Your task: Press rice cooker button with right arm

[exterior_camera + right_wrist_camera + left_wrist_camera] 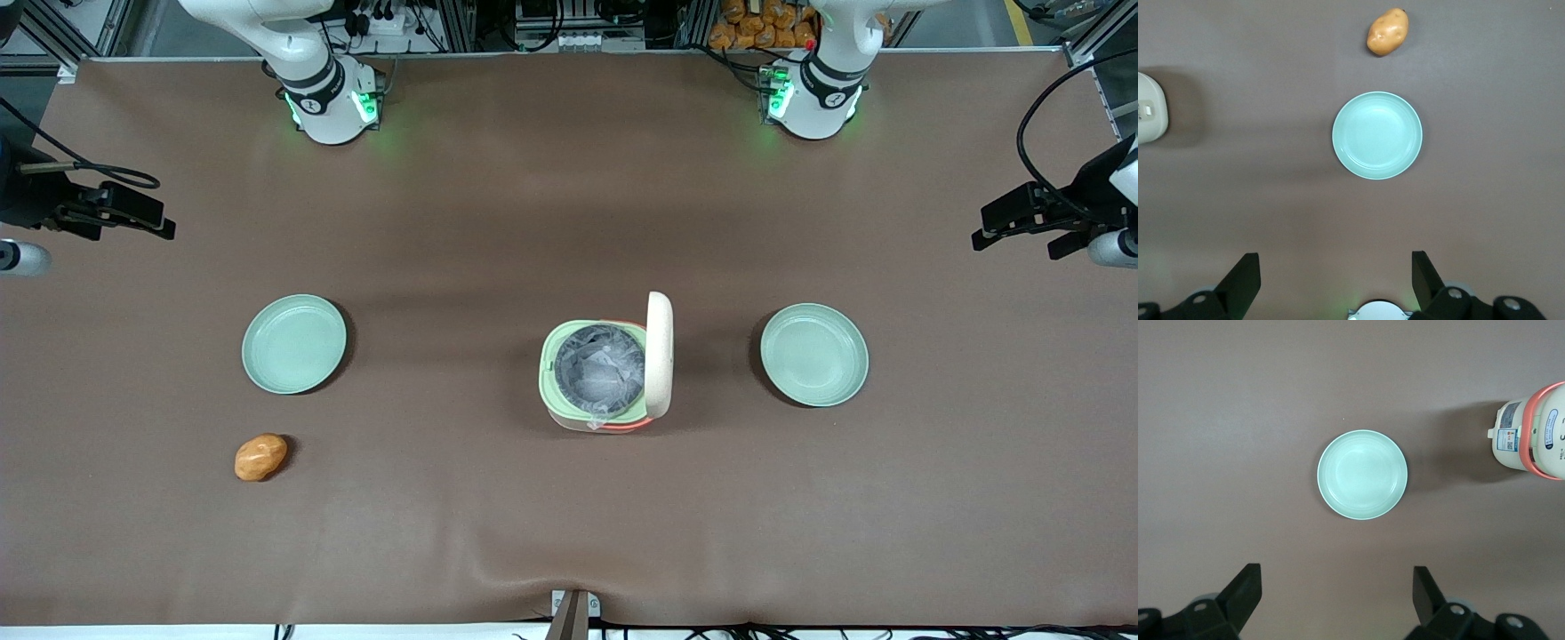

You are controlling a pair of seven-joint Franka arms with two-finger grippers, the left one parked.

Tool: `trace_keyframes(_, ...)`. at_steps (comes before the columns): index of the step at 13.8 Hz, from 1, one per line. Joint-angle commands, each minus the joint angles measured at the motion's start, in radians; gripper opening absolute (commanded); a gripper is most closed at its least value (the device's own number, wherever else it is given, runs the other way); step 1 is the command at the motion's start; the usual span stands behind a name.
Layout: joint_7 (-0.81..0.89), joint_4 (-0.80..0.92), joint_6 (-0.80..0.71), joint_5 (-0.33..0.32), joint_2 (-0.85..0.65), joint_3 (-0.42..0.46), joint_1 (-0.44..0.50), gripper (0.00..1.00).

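The rice cooker (594, 378) stands mid-table between two plates. Its cream lid (659, 354) is raised upright and shows edge-on, and the grey inner pot (600, 366) is exposed. The button is visible in the right wrist view. An edge of the cooker shows in the right wrist view (1150, 110), and its labelled side in the left wrist view (1528, 433). My right gripper (1336, 267) is open and empty. It hangs well above the table toward the working arm's end (133, 215), far from the cooker.
A mint-green plate (294, 344) lies under the gripper's wrist camera (1377, 135). A potato (260, 456) lies nearer the front camera than that plate (1388, 31). A second plate (813, 354) lies toward the parked arm's end (1362, 475).
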Motion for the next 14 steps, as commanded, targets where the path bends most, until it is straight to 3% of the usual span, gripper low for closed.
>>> trace_keyframes(1,-0.039,-0.047,0.001,-0.026,-0.04,0.013,-0.036,1.0)
trace_keyframes(5,-0.041,-0.049,0.001,-0.072,-0.045,0.01,-0.035,1.0)
trace_keyframes(14,-0.062,-0.041,0.002,-0.101,-0.046,-0.041,-0.026,1.0)
